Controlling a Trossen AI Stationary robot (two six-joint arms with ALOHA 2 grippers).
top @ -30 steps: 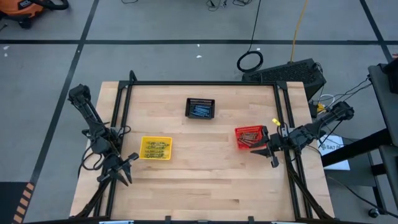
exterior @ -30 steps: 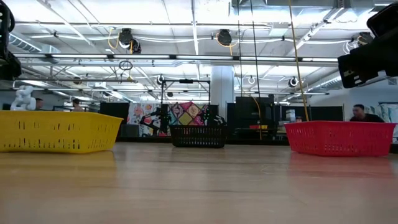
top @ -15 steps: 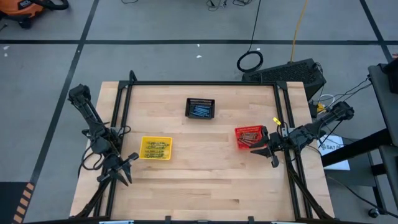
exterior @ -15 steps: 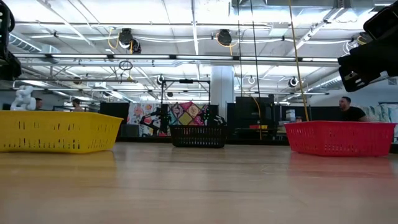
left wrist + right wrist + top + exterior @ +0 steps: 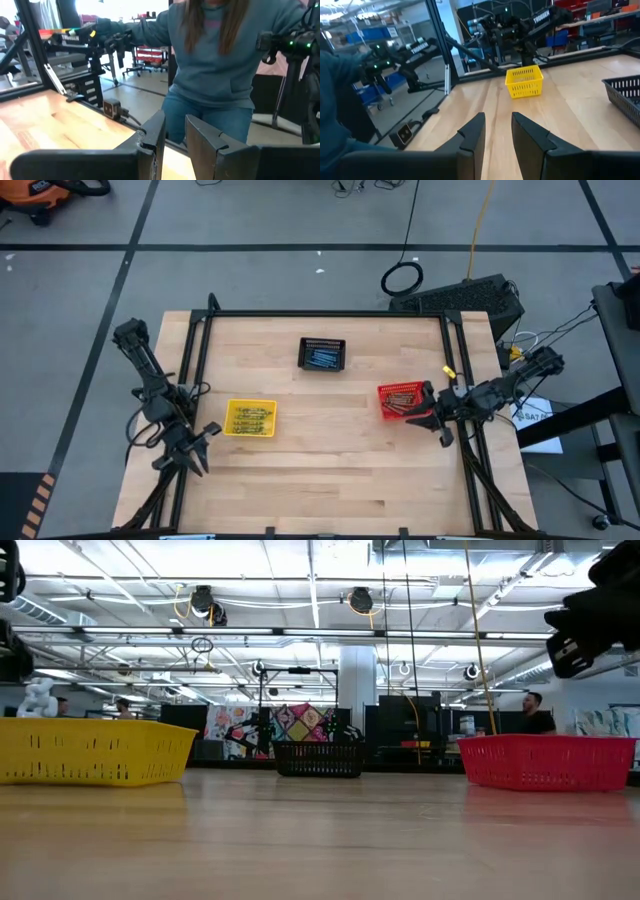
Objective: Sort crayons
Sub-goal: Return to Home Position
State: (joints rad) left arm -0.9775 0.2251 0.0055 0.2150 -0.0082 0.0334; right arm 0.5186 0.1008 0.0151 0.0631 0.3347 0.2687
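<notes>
From above, the wooden counter carries three mesh baskets. The yellow basket sits toward the left edge and holds yellow-olive crayons. The black basket sits near the middle of the far edge and holds blue crayons. The red basket sits toward the right edge and holds brown-red crayons. The left end effector hangs at the left edge, just beside the yellow basket. The right end effector hangs near the right edge, just beside the red basket.

At counter height the yellow basket, black basket and red basket stand in a row. Whether crayons show through the mesh cannot be told. A person stands far behind the red basket.

The left wrist view shows that end effector's fingers parted narrowly, with nothing between them. A person in a grey-blue top stands beyond the counter's edge.

The right wrist view shows its fingers likewise narrowly parted and empty. Across the counter are the yellow basket and a corner of the black basket.
</notes>
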